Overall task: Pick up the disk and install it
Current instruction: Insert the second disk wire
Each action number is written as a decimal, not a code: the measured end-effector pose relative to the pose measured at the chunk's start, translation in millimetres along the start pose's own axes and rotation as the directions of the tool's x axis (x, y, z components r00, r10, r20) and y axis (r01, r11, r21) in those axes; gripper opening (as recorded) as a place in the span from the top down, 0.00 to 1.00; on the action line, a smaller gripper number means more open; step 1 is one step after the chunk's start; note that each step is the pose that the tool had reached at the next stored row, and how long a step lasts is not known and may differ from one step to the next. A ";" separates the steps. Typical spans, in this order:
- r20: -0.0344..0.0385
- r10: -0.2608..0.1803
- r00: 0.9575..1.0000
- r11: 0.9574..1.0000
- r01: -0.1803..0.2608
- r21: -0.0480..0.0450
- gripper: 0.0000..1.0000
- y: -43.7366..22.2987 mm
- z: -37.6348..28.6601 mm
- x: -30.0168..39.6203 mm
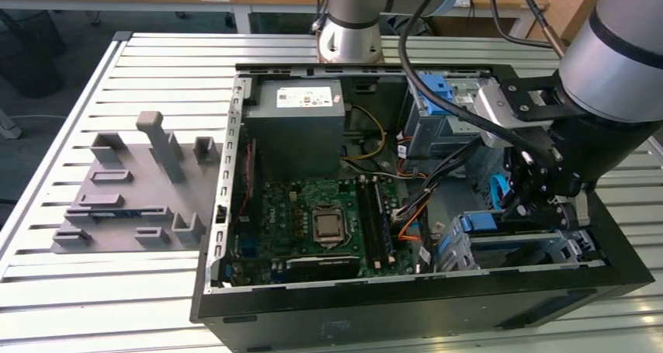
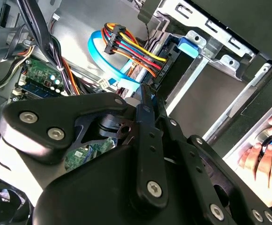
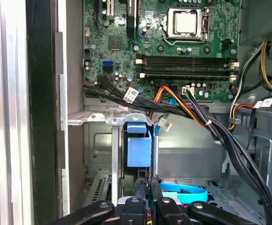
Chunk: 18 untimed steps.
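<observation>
The disk (image 3: 139,146) stands on edge in the metal drive cage (image 3: 103,117) at the front corner of the open computer case (image 1: 414,306), its blue rail end facing up. In the second wrist view the disk (image 2: 188,47) shows the same blue tab, with the coloured power cable and blue data cable (image 2: 108,51) right beside it. My gripper (image 3: 150,186) hangs just over the disk's edge, its two fingers nearly closed. I cannot tell whether the tips touch the disk. In the exterior view the gripper (image 1: 543,207) reaches down into the cage.
Black and orange cable bundles (image 3: 192,112) run past the cage towards the motherboard (image 1: 321,221). The power supply (image 1: 298,109) fills the case's far end. A grey fixture block (image 1: 135,190) sits at the exterior view's left. A person's hand (image 2: 267,152) rests outside the case.
</observation>
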<state>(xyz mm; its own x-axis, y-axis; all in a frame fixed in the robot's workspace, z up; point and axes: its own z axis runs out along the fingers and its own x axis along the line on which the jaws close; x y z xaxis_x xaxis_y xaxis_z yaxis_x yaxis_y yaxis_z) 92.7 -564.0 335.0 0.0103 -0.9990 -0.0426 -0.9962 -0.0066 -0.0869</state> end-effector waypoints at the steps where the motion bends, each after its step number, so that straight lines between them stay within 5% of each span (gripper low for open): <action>1: 0.000 0.000 1.000 1.000 0.000 0.000 0.84 0.0 0.2 0.0; 18: 0.001 0.000 1.000 1.000 0.000 0.000 0.84 -1.4 2.5 -0.4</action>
<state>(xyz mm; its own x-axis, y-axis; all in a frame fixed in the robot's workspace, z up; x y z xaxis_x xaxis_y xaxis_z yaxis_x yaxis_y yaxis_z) 94.3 -563.5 332.6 0.0102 -0.9990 -0.0435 -0.9962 -0.0064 -0.0869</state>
